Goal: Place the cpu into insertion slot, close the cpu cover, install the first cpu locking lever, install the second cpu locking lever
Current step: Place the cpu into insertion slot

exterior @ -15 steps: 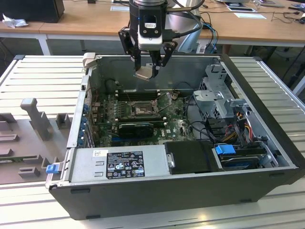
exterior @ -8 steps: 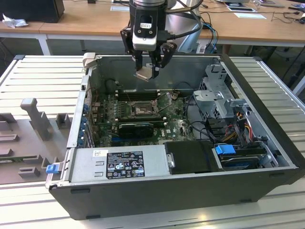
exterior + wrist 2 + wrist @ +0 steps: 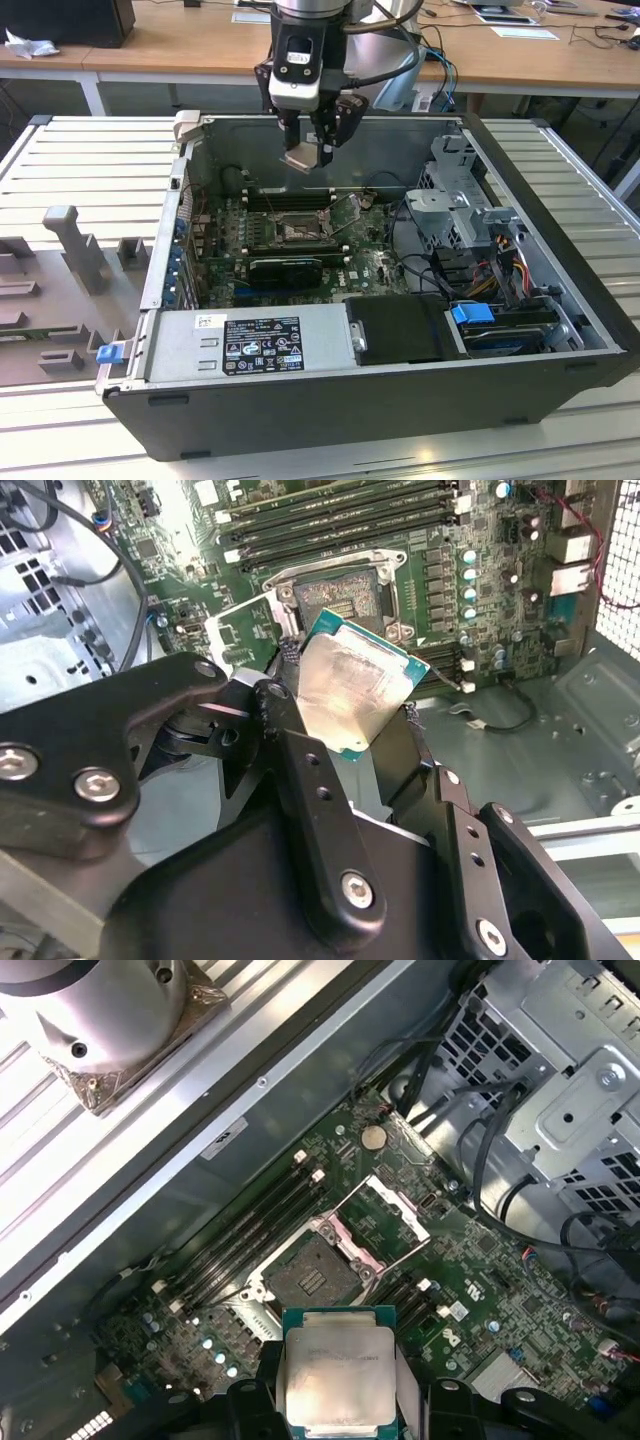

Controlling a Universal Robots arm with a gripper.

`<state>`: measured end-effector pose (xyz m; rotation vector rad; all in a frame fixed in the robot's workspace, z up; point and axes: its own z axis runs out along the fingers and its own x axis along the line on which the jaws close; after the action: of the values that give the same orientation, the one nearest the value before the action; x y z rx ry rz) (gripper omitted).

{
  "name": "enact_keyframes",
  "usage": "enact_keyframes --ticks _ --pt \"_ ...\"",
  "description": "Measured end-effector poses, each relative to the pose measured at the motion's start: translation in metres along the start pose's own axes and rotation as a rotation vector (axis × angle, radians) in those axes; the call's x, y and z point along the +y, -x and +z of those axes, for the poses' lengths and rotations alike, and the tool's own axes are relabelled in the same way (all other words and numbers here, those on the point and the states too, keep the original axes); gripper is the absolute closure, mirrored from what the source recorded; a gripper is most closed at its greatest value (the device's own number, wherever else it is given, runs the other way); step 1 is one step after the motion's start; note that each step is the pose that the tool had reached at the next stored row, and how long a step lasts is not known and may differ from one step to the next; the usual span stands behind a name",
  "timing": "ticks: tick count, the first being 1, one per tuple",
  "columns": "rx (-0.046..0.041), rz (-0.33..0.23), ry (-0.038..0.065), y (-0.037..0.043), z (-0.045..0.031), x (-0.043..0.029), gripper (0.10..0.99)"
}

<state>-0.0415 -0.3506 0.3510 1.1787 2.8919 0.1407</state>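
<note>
Computer case (image 3: pixel 330 400) open, centre of the exterior view, with the green board (image 3: pixel 375 262) inside. Insertion slot (image 3: pixel 297 230) mid-board, bare. Cpu cover (image 3: pixel 395 1222) swung open beside it in the first wrist view. Jaws clenched on the cpu (image 3: pixel 303 160), upper centre, clear above the slot.

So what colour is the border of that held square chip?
Teal green, framing the silvery square cpu; best in the first wrist view.
</note>
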Motion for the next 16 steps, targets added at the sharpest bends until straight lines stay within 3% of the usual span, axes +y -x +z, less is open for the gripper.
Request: enact_keyframes --ticks 16 --pt "-0.0086 0.096 0.002 0.0000 0.0015 -0.0001 0.557"
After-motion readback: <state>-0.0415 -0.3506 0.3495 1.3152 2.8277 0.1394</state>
